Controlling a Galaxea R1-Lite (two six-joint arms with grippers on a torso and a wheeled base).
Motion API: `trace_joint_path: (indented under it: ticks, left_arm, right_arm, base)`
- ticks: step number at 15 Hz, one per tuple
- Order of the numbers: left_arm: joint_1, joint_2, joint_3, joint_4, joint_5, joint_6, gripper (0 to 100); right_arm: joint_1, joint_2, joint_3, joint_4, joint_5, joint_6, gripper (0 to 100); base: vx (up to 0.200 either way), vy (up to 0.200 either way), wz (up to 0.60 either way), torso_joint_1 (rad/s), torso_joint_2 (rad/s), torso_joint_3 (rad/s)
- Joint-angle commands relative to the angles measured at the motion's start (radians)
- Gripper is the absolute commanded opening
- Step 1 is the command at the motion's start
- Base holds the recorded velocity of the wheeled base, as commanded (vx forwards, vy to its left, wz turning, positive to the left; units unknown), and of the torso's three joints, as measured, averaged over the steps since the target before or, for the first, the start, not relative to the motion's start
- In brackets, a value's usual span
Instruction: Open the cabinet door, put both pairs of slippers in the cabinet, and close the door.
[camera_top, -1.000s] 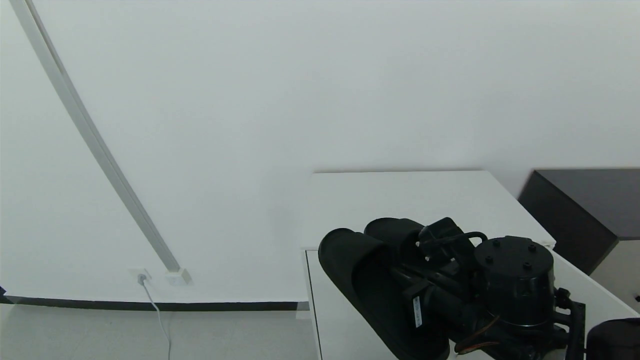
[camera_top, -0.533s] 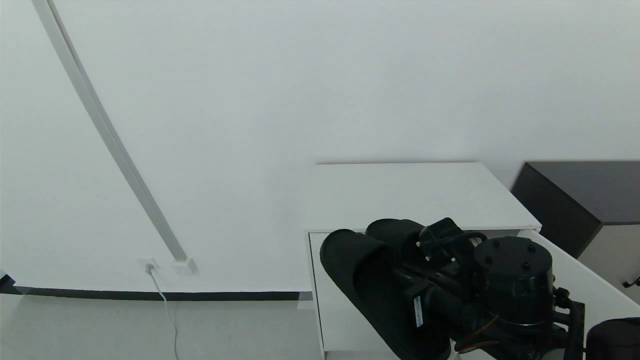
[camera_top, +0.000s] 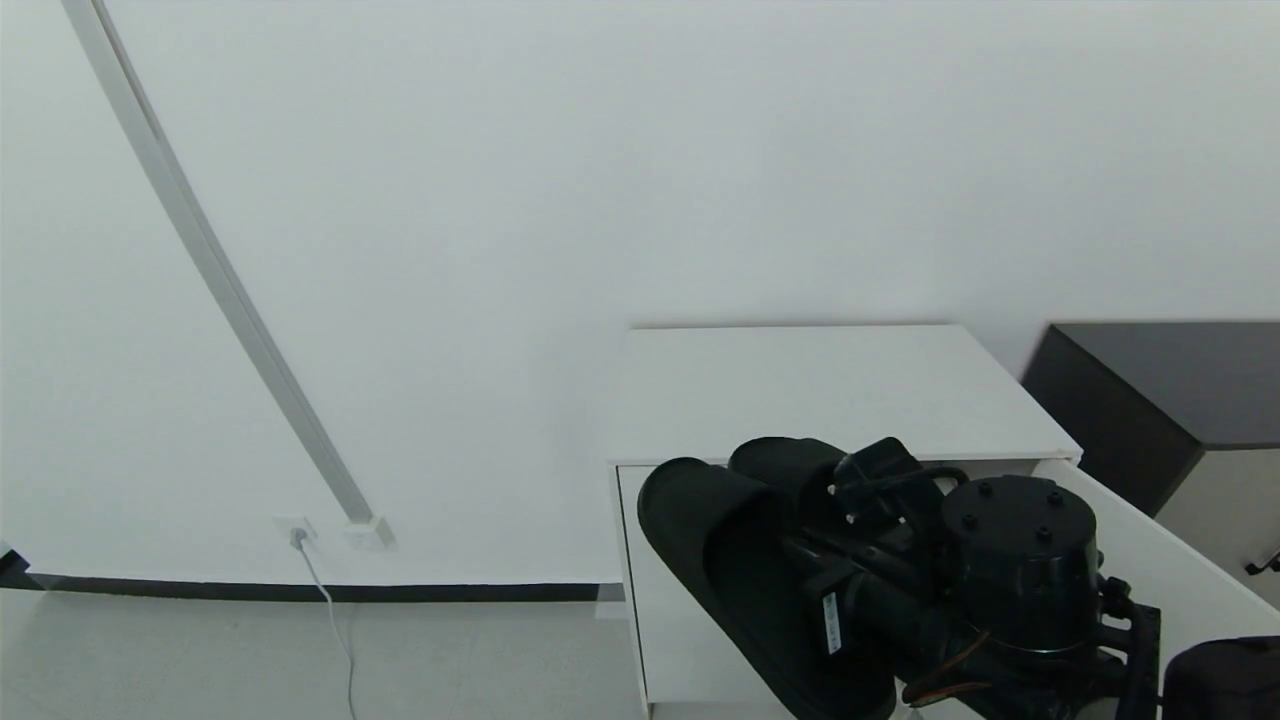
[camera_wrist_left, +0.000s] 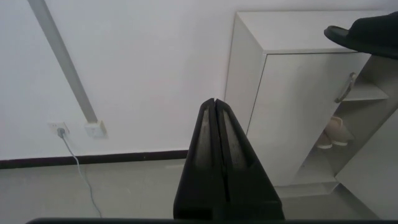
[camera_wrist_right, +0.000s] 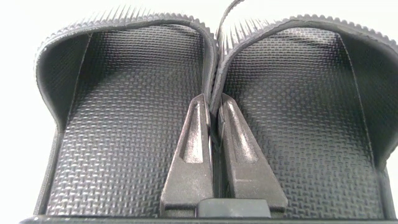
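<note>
The black slippers (camera_top: 720, 560) are held in front of the white cabinet (camera_top: 820, 390) — the right end effector (camera_wrist_right: 214, 106) is clamped on their inner edges. The left end effector (camera_wrist_left: 214, 106) (pressed together, empty) hangs apart from the cabinet; beige slippers (camera_wrist_left: 333, 132) sit inside it.

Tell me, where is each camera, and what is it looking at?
Head: up on the head, facing the wall and cabinet; the right arm shows, holding slippers.
Left wrist: on the left arm, facing the cabinet; the shut left gripper shows.
Right wrist: on the right arm, facing the slippers; the right gripper pinches them.
Shared: head and left wrist both see cabinet and slippers.
</note>
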Motion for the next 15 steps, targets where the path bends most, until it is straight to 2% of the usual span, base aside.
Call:
trace_joint_path:
  ticks: [1,15]
  left_arm:
    - [0.0,0.0,0.002,0.0,0.0,0.001,0]
    - [0.0,0.0,0.002,0.0,-0.002,0.0,0]
  right_arm:
    - [0.0,0.012,0.001,-0.001,0.0,0.0,0]
    - [-0.004,0.037,0.001,-0.031,0.006,0.009,0]
  base:
    - [0.0,-0.2,0.0,-0.002,0.01,-0.002]
    - [0.0,-0.2,0.0,0.002,0.0,0.003]
